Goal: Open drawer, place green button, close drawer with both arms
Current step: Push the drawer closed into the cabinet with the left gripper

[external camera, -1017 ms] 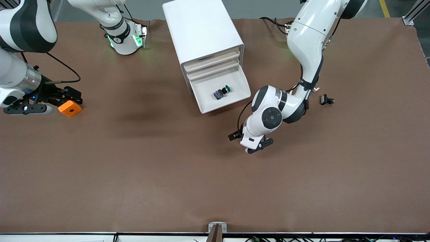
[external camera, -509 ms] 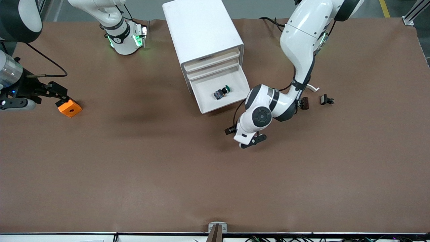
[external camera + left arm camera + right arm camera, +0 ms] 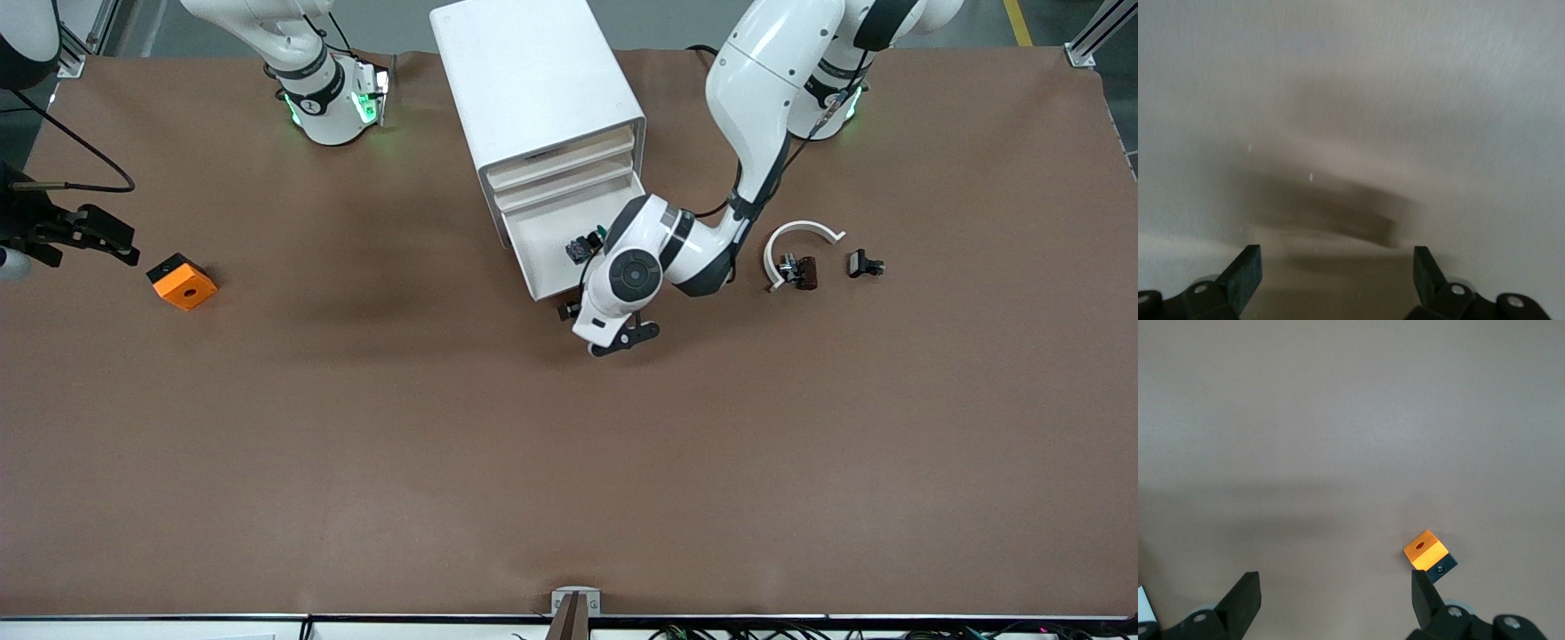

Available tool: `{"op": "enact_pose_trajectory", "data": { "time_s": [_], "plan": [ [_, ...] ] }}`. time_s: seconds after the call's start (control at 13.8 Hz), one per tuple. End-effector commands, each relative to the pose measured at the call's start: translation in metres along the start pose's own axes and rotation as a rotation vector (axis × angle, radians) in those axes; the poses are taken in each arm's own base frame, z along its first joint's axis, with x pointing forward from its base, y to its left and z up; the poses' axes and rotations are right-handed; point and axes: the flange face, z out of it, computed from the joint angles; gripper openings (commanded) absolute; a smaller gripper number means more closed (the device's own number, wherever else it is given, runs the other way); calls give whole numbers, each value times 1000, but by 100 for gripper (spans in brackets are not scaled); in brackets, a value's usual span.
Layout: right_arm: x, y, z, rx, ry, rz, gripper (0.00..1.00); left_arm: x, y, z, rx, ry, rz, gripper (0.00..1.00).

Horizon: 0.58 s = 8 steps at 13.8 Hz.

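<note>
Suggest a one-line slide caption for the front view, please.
Button lies in the open drawer; left end effector, empty and open, is low at its front.

Brown tabletop [image 3: 444, 444], grey floor [image 3: 676, 22] w/ yellow line [image 3: 1018, 22].

High front view, two downward wrist views

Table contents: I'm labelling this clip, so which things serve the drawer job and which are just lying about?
Job:
- drawer, open
- button, in it
- left gripper, open, before the drawer
- right gripper, open, beside the cube

Lying about:
- orange cube
- white arc
- black clips
</note>
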Motion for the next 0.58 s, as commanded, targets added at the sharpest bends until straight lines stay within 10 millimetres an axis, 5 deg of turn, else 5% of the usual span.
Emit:
{"op": "enact_pose_trajectory", "data": {
  "time_s": [0.0,0.29,0.51],
  "plan": [
    [2,2,-11,-11,11,6,100,-24,-21,-19,29,0,-2,100],
    [7,-4,-41,-13,56,-17,100,-58,-12,-18,27,-24,-8,100],
    [6,1,-42,-5,60,-5,100,-83,-7,-6,42,-52,-1,100]
  ]
}}
